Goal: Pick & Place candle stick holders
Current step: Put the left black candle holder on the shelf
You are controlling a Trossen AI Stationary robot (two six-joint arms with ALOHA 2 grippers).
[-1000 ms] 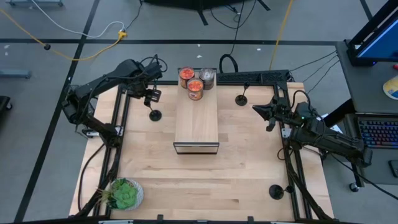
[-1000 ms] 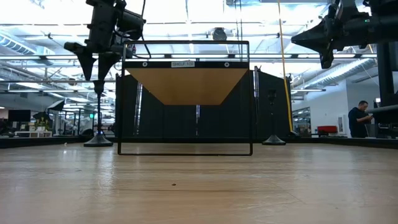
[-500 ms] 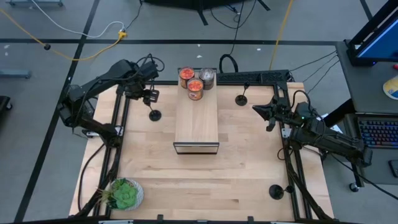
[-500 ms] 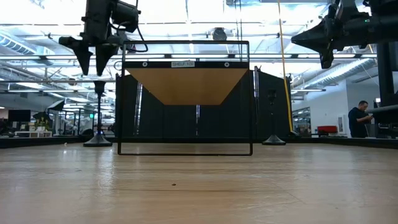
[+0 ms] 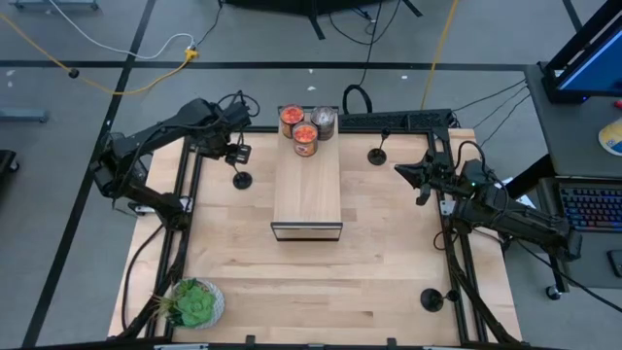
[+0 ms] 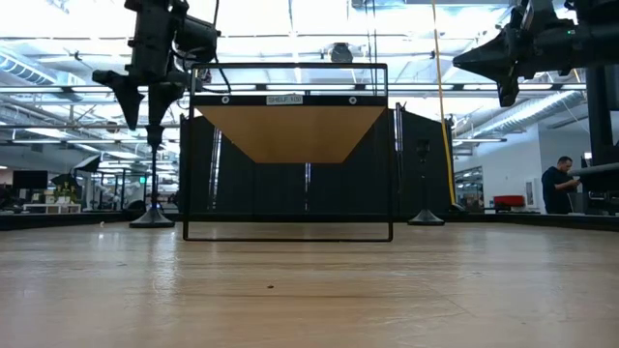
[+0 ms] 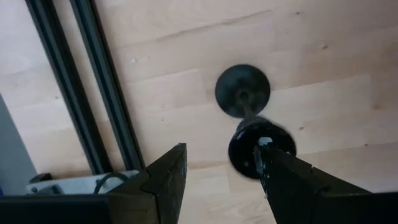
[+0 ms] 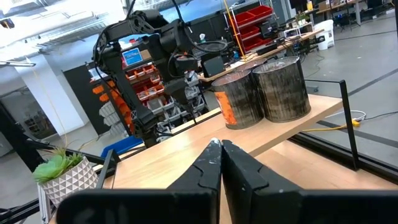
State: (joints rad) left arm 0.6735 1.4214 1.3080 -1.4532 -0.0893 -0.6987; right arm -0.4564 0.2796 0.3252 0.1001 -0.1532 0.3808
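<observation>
High view: the left gripper (image 5: 236, 153) is hovering over the table's far-left corner, directly above one candle stick holder (image 5: 241, 179) that is standing on the wooden table (image 5: 292, 282) just left of the raised wooden shelf (image 5: 307, 190). A second candle stick holder (image 5: 378, 154) is standing to the right of the shelf near the far edge, and a third (image 5: 431, 298) is standing near the front-right corner. Three round jars (image 5: 306, 128) are sitting at the shelf's far end, and a potted plant (image 5: 194, 302) is sitting at the front-left corner. The right gripper (image 5: 402, 171) is waiting above the table's right side.

Low view: the left gripper (image 6: 145, 108) is hanging with its fingers apart, their tips at the level of the holder's cup (image 6: 154, 138); whether they are touching it cannot be told. The right gripper (image 6: 505, 95) is hanging high at the right.

Left wrist view: the two dark fingers (image 7: 168, 177) are standing apart, with the holder (image 7: 244, 99) showing between them, its cup lying close to one finger.

Right wrist view: the right gripper (image 8: 221, 146) is holding nothing, its fingertips pressed together and pointing toward the jars (image 8: 261, 91) on the shelf.
</observation>
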